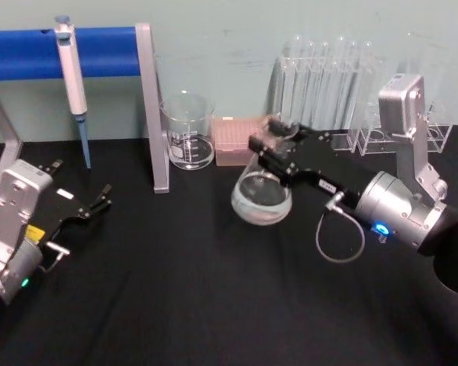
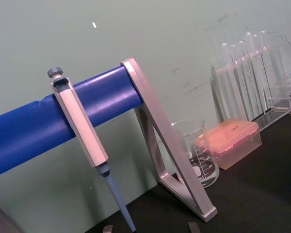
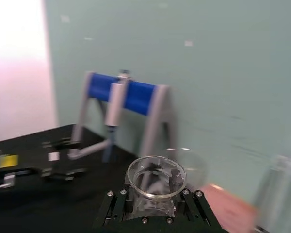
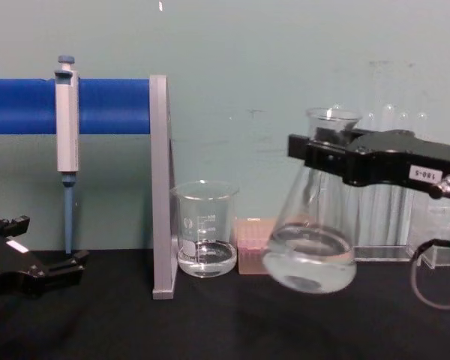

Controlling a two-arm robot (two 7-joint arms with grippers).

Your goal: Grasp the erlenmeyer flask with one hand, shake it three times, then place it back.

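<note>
black table [image 1: 214,305]: right of the beaker [image 1: 188,137], right gripper [image 1: 273,141] clamps the lifted, tilted erlenmeyer flask [image 1: 261,197]; shaking seemingly underway, return pending; left gripper [image 1: 101,200] parked well left, fingers apart.

**Legible Markings on the Apparatus**

In the chest view, the white label [image 4: 425,174] sits on the black body of the right pincer [image 4: 326,150]. It lies at 3 o'clock from the neck of the erlenmeyer flask [image 4: 311,232], which that pincer clamps, and carries a printed number that appears to read "180-5". The beaker [image 4: 205,225], at 9 o'clock from the flask, bears a white graduation scale with numerals too small to read. A yellow label [image 1: 34,232] on the left arm [image 1: 8,259], at 8 o'clock on the surface [image 1: 175,305] in the head view, is illegible.
</note>
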